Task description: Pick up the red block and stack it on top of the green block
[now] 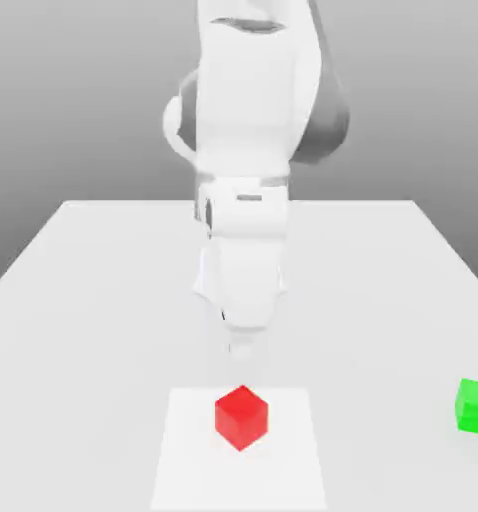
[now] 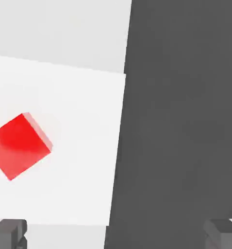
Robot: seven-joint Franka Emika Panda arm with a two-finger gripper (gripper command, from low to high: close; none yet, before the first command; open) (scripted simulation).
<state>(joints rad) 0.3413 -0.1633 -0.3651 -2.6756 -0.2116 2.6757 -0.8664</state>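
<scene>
The red block (image 1: 242,416) is a small cube resting on a white square patch (image 1: 183,470) near the table's front edge. In the hand view the red block (image 2: 20,145) lies on the same white patch (image 2: 74,121), turned at an angle. The green block (image 1: 476,405) sits on the table at the exterior view's far right. My gripper (image 1: 239,350) hangs above the table just behind the red block, not touching it. Its two fingertips (image 2: 8,232) stand wide apart, open, with nothing between them.
The white arm (image 1: 248,150) rises over the middle of the light grey table (image 1: 93,290). In the hand view a dark grey area (image 2: 186,121) lies beside the white patch.
</scene>
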